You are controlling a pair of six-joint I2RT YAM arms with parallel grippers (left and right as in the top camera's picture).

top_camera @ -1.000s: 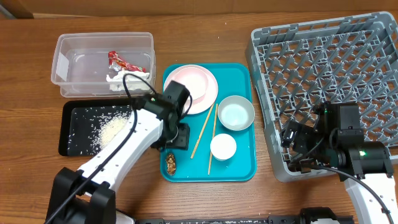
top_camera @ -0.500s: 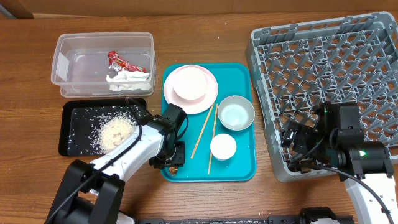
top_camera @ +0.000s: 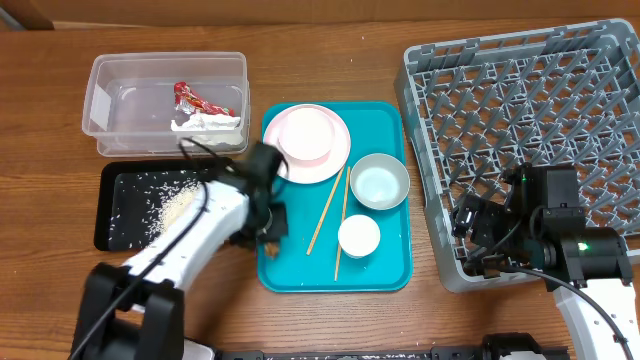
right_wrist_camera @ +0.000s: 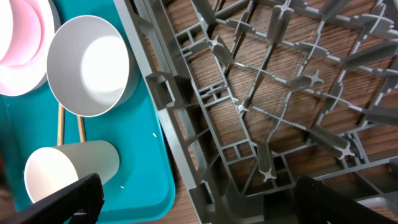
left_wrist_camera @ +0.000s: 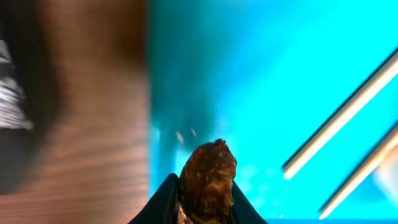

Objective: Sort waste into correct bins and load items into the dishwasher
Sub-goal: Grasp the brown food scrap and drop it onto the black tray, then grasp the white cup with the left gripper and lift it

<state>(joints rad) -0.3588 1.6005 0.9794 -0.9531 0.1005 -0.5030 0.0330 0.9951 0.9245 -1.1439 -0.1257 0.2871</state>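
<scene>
The white left arm (top_camera: 190, 235) has black joints, cable (top_camera: 195, 148) and gripper (left_wrist_camera: 206, 200); the right arm's (top_camera: 560, 240) light (top_camera: 583, 246) glows green.

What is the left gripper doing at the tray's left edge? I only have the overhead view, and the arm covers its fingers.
Observer: In the left wrist view, the left gripper is shut on the brown food scrap.
Operator: Is anything else caught in the grip?
Observer: No. The chopsticks lie apart from it, off to one side on the teal tray.
Operator: And the right gripper?
Observer: In the right wrist view, the right gripper is open with nothing held. It sits over the edge of the dish rack.
</scene>
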